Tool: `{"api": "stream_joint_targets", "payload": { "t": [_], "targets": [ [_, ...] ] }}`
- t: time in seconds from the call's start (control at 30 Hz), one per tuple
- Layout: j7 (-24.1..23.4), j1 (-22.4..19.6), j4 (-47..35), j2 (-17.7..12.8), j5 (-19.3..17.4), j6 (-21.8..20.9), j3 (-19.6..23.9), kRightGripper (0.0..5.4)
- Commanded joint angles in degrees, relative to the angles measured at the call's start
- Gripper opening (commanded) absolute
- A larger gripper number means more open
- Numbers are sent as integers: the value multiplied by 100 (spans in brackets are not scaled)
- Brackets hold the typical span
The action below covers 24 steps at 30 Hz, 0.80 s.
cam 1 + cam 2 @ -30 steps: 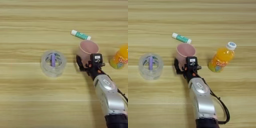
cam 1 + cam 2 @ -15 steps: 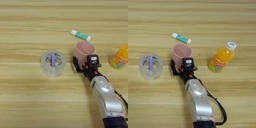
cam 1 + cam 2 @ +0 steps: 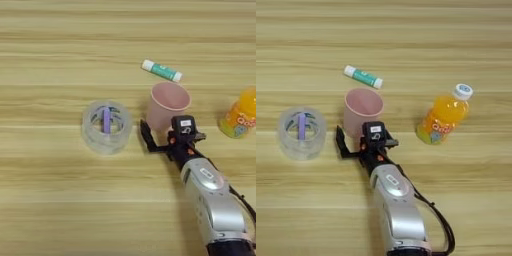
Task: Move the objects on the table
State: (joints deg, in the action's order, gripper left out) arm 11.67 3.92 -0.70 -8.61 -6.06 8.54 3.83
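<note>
Right eye view: gripper point(image 3: 356, 141) is sitting spread beside the pink cup point(image 3: 362, 111), probably mid-release; next, backing away from it.

Orange bottle point(image 3: 443, 118) label small print unreadable; legible text: "Qoo".

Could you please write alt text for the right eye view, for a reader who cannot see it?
A silver robot arm reaches up from the bottom edge, its black gripper at the near side of an upright pink cup on a wooden table. A clear tape roll lies left, an orange drink bottle right, and a small green-and-white tube beyond the cup.
</note>
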Motion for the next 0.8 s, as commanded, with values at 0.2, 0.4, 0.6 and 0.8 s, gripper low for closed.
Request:
{"api": "stream_joint_targets", "payload": {
  "t": [0.2, 0.4, 0.6, 0.8],
  "targets": [
    [-36, 143, -726, -83, -86, 105, 191, 538],
    [15, 608, -1321, -111, -130, 365, 224, 538],
    [-18, 945, -1671, -97, -264, 643, 363, 538],
    [-276, 1101, -1954, -90, -208, 784, 647, 538]
  ]
}}
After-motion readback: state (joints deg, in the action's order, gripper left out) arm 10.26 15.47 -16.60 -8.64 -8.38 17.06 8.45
